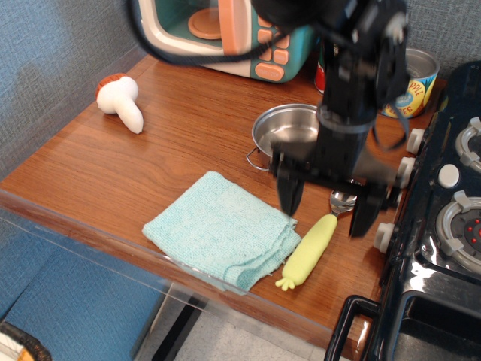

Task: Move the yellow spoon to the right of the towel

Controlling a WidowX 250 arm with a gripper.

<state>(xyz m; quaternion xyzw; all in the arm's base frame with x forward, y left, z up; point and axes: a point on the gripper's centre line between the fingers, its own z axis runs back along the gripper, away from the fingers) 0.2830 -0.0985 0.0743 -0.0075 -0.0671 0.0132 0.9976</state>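
The spoon (311,244) lies flat on the tabletop (113,173), just right of the towel (219,228), its handle pointing toward the front edge. The end effector (326,212) hangs directly above it, jaws wide apart, holding nothing.

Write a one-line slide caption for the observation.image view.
Open gripper above the yellow spoon, which lies on the table right of the towel.
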